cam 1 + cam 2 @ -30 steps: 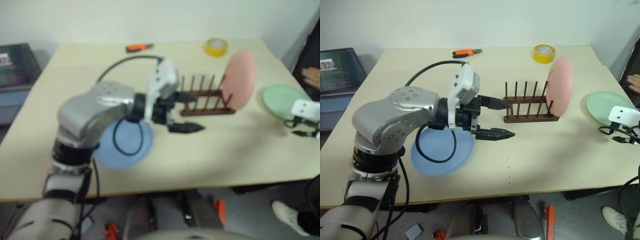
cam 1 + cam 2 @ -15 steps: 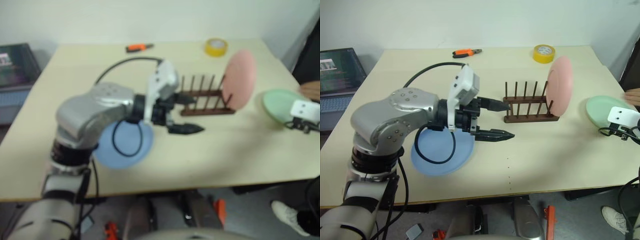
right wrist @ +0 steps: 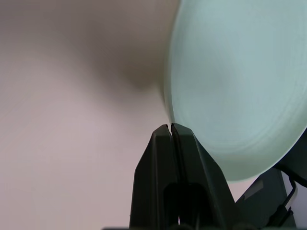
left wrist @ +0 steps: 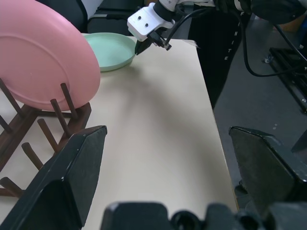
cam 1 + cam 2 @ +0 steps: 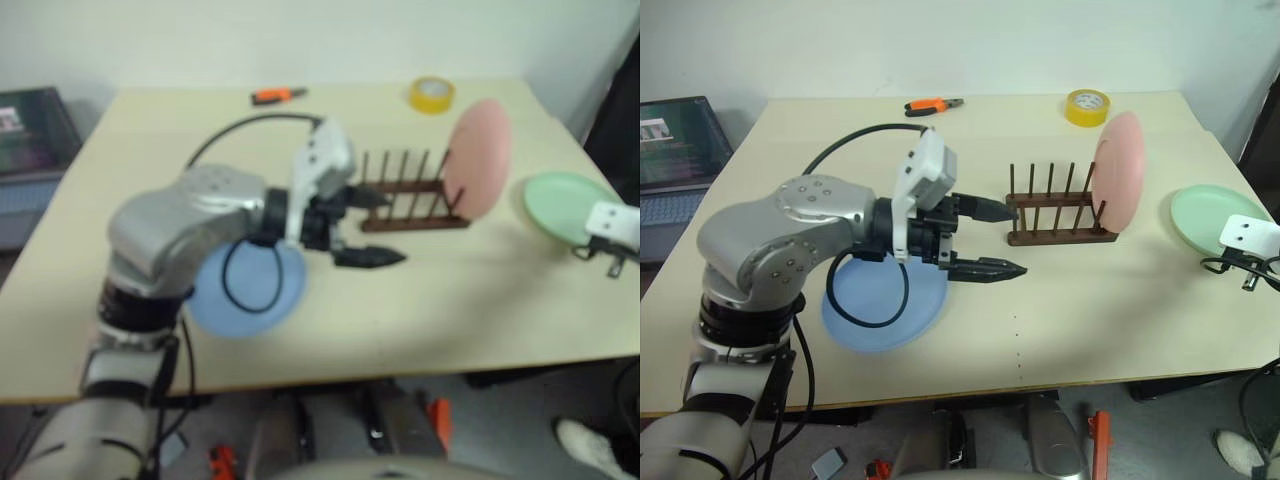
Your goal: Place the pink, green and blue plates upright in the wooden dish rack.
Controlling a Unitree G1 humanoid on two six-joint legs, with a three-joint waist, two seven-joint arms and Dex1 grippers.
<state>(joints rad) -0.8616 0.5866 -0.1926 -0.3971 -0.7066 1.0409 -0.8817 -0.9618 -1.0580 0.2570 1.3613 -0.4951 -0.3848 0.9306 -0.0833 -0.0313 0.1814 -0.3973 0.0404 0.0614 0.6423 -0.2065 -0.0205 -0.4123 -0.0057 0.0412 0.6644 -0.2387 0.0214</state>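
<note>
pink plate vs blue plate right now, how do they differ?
The pink plate stands on edge at the right end of the wooden dish rack; the blue plate lies flat on the table. The pink plate shows whole; the blue plate is partly covered by the left arm and its cable. Both are plain round plates of similar size.

Soft, even light falls on my counter [image 5: 1110, 310] with faint shadows. My left eye's picture is blurred; the right is sharp. Past my right end effector [image 3: 171, 130], the green plate [image 3: 240, 91] blurs.
</note>
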